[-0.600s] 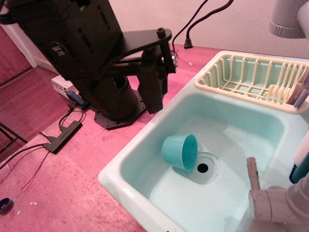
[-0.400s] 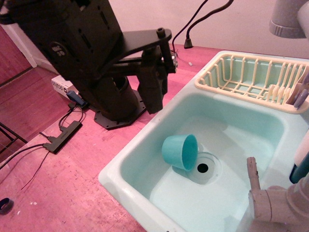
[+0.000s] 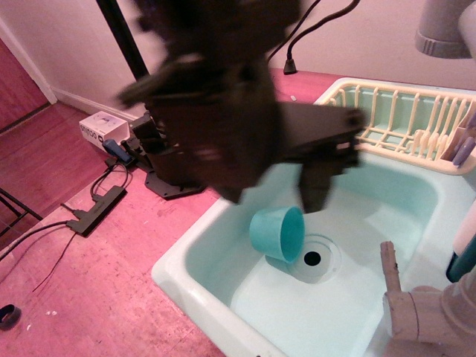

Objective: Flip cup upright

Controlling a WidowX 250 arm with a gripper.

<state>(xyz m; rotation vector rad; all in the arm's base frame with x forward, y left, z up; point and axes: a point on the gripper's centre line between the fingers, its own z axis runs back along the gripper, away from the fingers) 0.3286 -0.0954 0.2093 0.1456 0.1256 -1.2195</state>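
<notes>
The teal cup (image 3: 274, 232) lies on its side on the floor of the pale mint sink (image 3: 183, 269). Its wide rim faces right, toward the drain hole (image 3: 312, 258). My gripper (image 3: 318, 198) hangs over the sink just above and to the right of the cup, apart from it. The arm is motion-blurred and covers much of the upper middle of the view. The fingers are open. The cup's handle is not visible.
A cream dish rack (image 3: 387, 119) sits at the sink's back right. A grey faucet (image 3: 416, 312) stands at the front right. The robot base (image 3: 175, 167), a power strip (image 3: 97, 210), cables and a white box (image 3: 100, 128) are on the pink surface to the left.
The arm has swung right and down, from beside the sink's left rim to over the basin near the cup. The cup has not moved.
</notes>
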